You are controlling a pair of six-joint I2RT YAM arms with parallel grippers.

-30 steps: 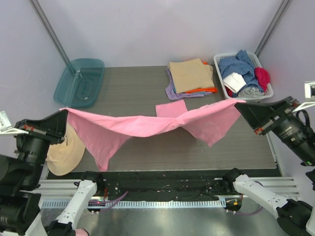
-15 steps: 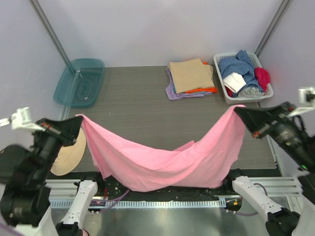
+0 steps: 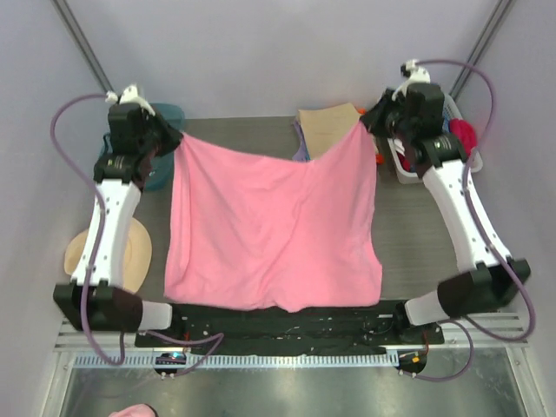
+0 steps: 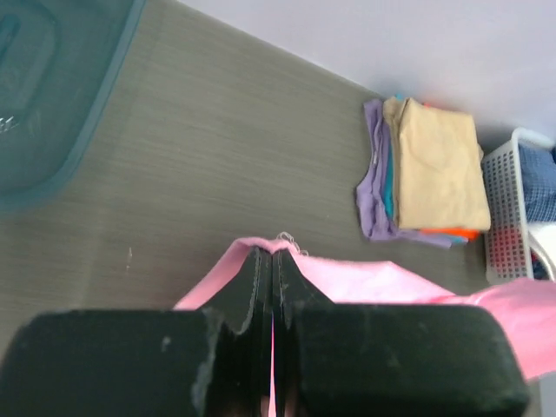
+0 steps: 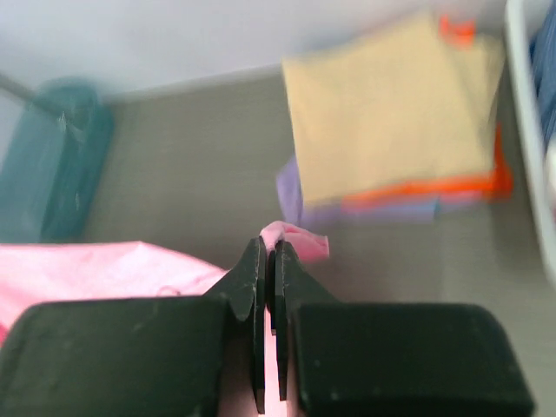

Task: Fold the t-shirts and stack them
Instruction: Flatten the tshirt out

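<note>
Level with the folded stack [image 3: 326,126], my left hand [image 3: 174,139] and right hand [image 3: 367,123] stay clamped on the pink t-shirt [image 3: 274,226]; no longer sagging, it spreads open, length running away from the stack.

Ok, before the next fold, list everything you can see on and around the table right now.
pink t-shirt: one, bright pink, spread over the table's middle, far corners pinched by the grippers
folded stack: one, tan on top with orange and lilac beneath, far right
laundry basket: one, white, right of the stack
clothes: several, blue and red among them, in the basket
tub: one, teal, far left corner
cap: one, tan, round, near left edge
table: one, grey
left gripper: shut on the shirt's far left corner
right gripper: shut on its far right corner
</note>
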